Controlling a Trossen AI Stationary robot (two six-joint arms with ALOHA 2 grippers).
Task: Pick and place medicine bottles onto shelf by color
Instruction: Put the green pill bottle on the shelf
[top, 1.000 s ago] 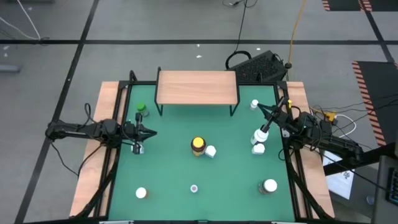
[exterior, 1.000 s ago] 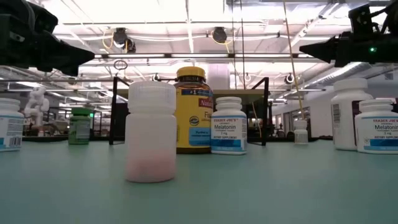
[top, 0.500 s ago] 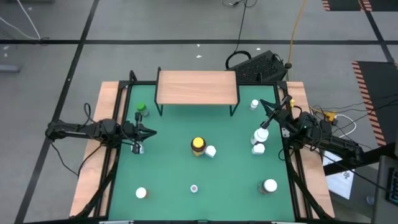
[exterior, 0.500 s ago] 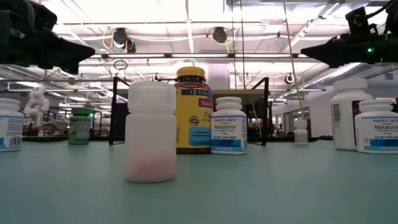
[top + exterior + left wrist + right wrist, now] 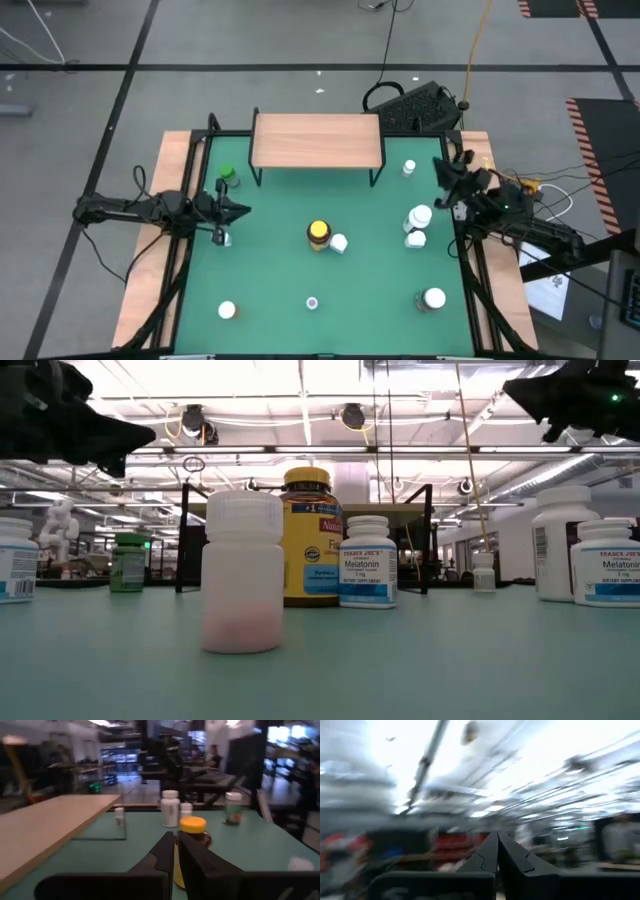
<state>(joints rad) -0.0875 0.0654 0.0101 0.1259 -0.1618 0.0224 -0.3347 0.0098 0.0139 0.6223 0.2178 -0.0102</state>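
High view: one empty shelf (image 5: 317,139) at the mat's far edge and ten bottles (image 5: 319,234) scattered on the mat. Left gripper (image 5: 243,210) and right gripper (image 5: 441,165) hover over opposite sides, fingers together, empty.

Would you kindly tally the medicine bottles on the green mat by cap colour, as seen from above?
Green-capped bottle: 1
Yellow-capped amber bottle: 1
White-capped bottles: 7
Small frosted translucent bottle: 1
Total: 10
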